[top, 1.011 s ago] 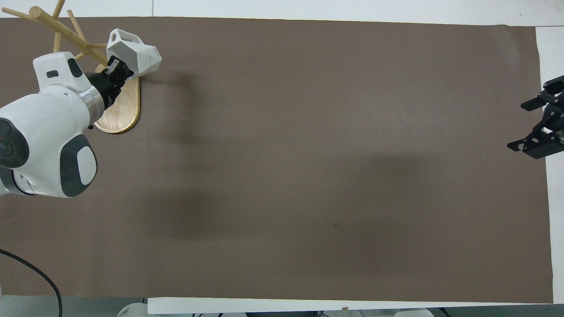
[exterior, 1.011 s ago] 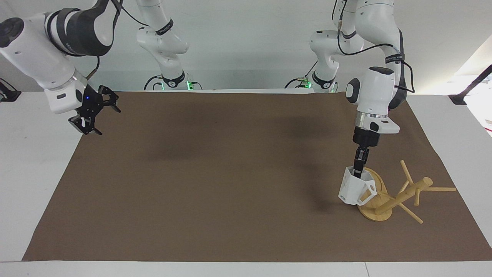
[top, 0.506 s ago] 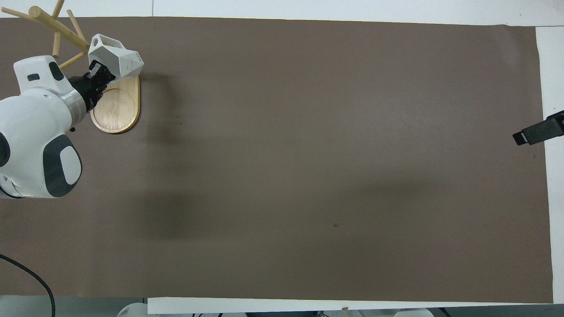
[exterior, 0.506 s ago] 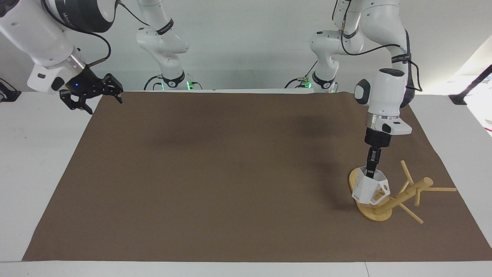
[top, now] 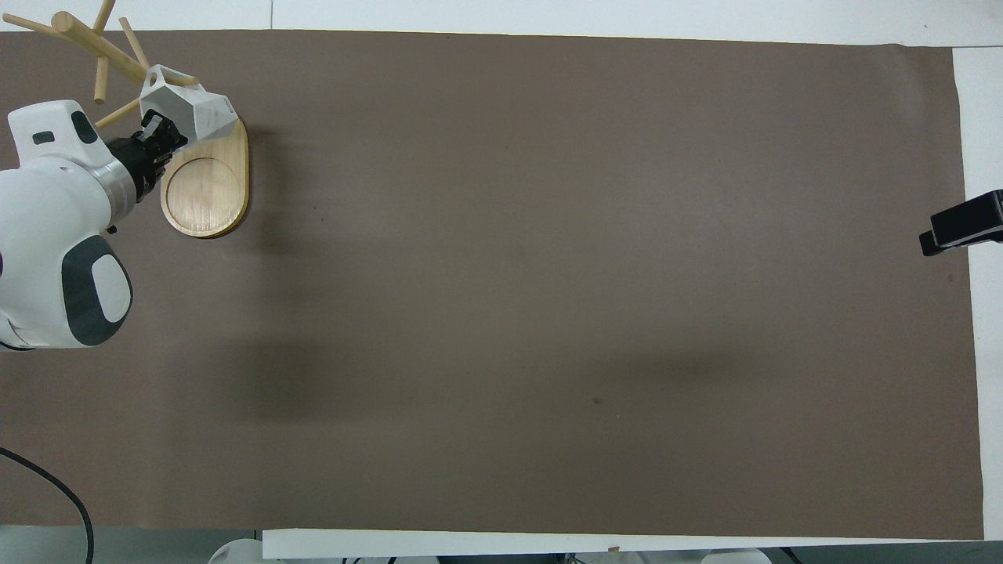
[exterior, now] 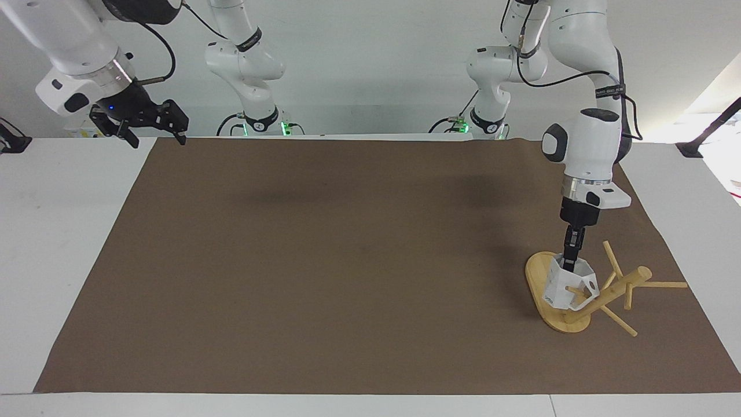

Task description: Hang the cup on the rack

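The bamboo rack stands at the left arm's end of the table on its oval base; it also shows in the overhead view. The white faceted cup hangs over the base, close against the post. A thin peg looks threaded through its handle tab. My left gripper comes down from above and is shut on the cup's rim; it shows beside the cup in the overhead view. My right gripper is open and empty, raised over the mat's edge at the right arm's end.
A brown mat covers most of the white table. Several free pegs stick out from the rack toward the mat's edge. A black part of the right gripper shows at the mat's edge in the overhead view.
My left gripper carried the cup sideways over the base toward the post and onto a peg. My right gripper rose and drew back toward the robots' end.
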`<state>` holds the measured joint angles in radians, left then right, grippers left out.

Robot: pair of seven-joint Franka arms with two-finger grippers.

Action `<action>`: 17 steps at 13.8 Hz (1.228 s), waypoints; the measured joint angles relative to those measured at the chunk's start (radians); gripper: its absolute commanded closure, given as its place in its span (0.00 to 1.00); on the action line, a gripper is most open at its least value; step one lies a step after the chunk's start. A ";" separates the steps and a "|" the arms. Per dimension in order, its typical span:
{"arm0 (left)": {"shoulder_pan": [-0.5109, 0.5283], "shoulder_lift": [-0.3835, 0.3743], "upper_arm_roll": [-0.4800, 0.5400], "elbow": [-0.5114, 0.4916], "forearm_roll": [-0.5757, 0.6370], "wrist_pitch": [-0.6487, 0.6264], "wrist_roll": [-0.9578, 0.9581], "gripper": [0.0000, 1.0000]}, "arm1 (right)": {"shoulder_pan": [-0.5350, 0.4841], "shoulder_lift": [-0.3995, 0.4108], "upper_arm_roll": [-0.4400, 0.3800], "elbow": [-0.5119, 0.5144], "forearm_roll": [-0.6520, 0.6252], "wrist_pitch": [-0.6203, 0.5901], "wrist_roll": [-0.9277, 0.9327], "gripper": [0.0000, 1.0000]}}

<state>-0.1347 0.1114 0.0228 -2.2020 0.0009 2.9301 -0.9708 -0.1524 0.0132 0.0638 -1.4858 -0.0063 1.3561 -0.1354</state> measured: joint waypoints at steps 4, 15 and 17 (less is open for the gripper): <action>0.001 0.000 0.001 0.000 0.000 -0.034 0.000 0.25 | 0.044 0.000 -0.031 -0.001 0.000 0.000 0.003 0.00; 0.061 -0.198 0.003 0.217 0.006 -0.907 0.468 0.00 | 0.200 -0.006 -0.200 -0.024 -0.001 -0.004 0.009 0.00; 0.076 -0.197 0.004 0.329 0.006 -1.080 0.631 0.00 | 0.197 -0.006 -0.207 -0.032 -0.001 -0.004 0.009 0.00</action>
<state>-0.0587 -0.0852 0.0266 -1.8731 0.0073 1.8502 -0.3402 0.0447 0.0072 -0.1432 -1.5176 -0.0075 1.3523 -0.1267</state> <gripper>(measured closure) 0.000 0.000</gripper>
